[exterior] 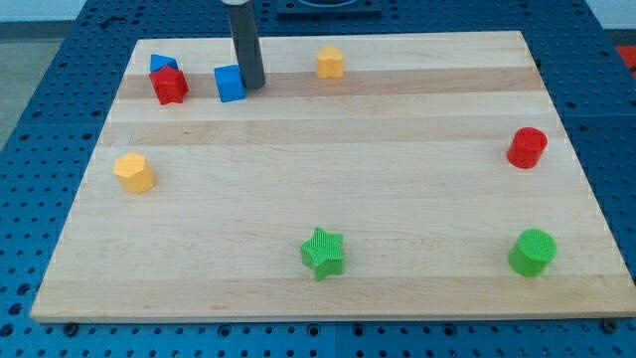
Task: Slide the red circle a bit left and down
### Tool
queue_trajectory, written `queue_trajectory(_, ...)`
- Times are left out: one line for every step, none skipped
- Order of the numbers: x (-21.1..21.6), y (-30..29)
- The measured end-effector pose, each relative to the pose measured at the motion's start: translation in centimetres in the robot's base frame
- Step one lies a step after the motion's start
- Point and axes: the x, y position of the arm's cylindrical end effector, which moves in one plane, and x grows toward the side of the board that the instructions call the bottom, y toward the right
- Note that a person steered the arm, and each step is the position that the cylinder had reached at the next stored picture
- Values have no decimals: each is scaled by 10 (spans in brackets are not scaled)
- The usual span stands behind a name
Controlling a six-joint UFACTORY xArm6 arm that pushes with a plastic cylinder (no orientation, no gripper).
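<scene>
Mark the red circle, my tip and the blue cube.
Red circle (527, 147), camera view, middle of its body.
My tip (252, 85), camera view, rod's very end.
Blue cube (230, 84), camera view, front face.

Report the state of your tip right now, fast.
My tip: no jaws, holding nothing; it sits against the blue cube's right side, far from the red circle.

Pale matt wooden board, ridged plastic-looking green star, smooth dark rod
</scene>
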Motion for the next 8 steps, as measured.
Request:
queue_trajectory(0, -19)
queue_trajectory(0, -37)
queue_trajectory(0, -54)
queue_trajectory(0, -48)
queue_trajectory(6, 21)
queue_trajectory(22, 102)
queue_trajectory(35, 164)
queue_trajectory(43, 244)
